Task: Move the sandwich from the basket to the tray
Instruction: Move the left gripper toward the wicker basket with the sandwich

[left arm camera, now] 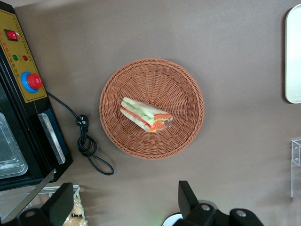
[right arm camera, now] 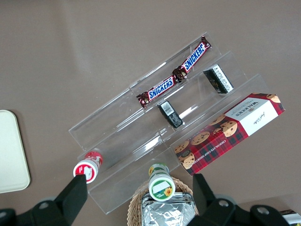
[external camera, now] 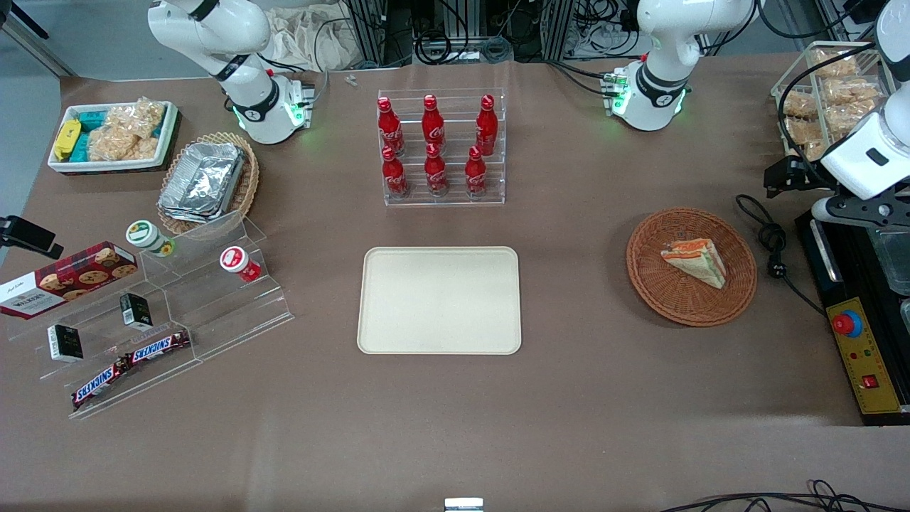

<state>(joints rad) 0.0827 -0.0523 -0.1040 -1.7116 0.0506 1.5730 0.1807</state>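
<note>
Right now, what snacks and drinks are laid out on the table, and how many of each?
Cola bottles: 6
Snickers bars: 2
Cookie boxes: 1
Small cups with lids: 2
Small black packets: 2
Sandwiches: 1, in the basket
Total: 14
The tray holds nothing. The gripper hangs open above the table beside the basket.

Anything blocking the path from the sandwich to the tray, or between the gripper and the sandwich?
Nothing visible. The sandwich lies alone in the basket; only bare table separates the basket from the tray. The gripper hangs open beside the basket, with nothing between it and the sandwich.
</note>
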